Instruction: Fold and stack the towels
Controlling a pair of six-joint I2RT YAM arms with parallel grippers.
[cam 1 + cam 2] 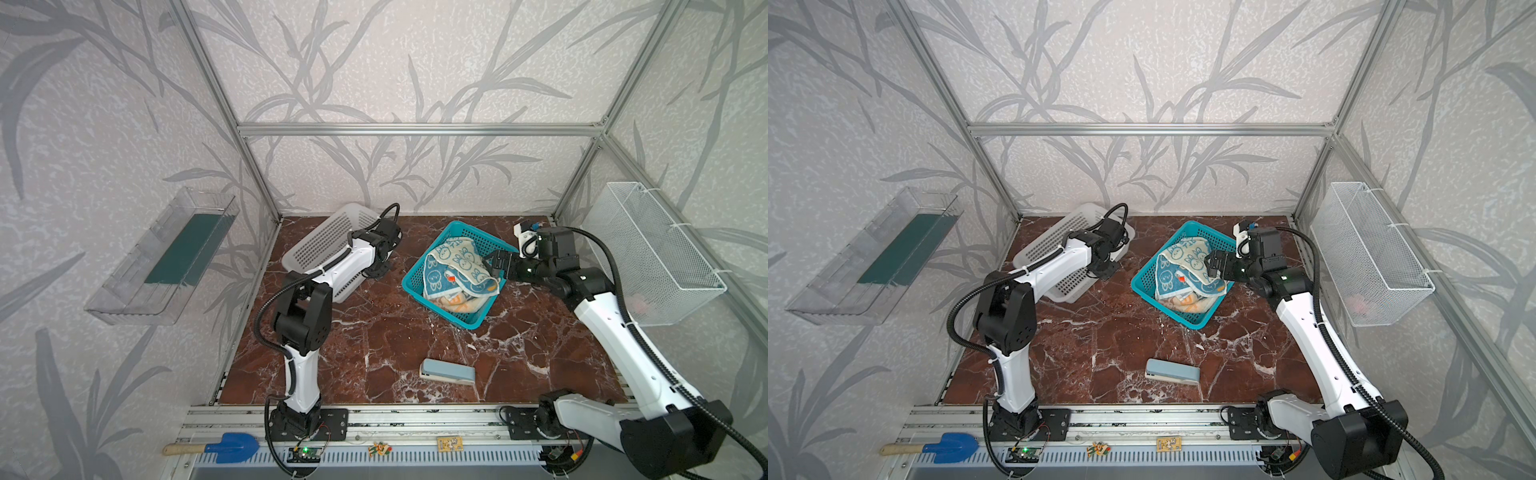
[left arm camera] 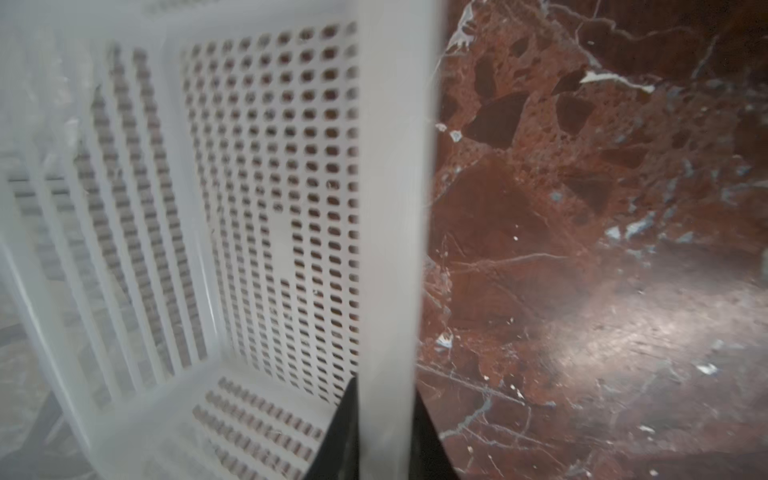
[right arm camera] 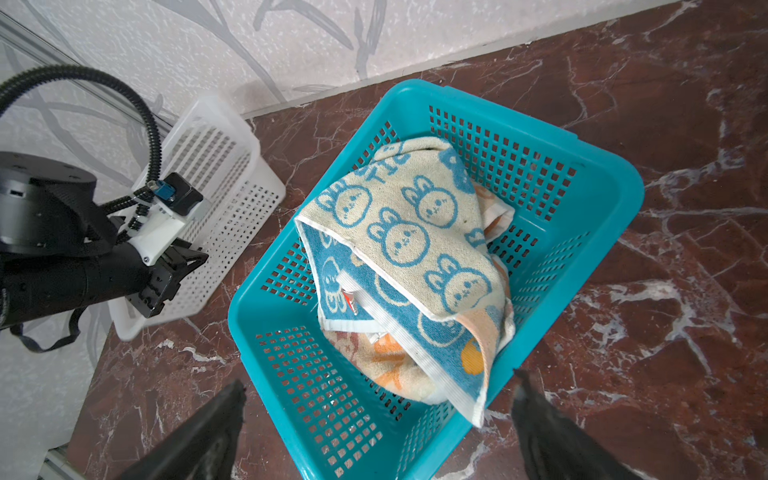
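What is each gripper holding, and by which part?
Left gripper clamps the white perforated plastic basket by its rim. Right gripper, open above the cartoon-print towels in the teal plastic basket, holds nothing.

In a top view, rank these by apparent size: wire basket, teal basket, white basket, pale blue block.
1. wire basket, mounted nearer the camera
2. teal basket and white basket: about alike, white partly hidden
3. pale blue block

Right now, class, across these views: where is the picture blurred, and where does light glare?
Left wrist view: the white basket rim is soft, too close, and a pale glare washes the table. Right wrist view: the towels are crisp, the right gripper tips smeared. Both top views: sharp, evenly lit.
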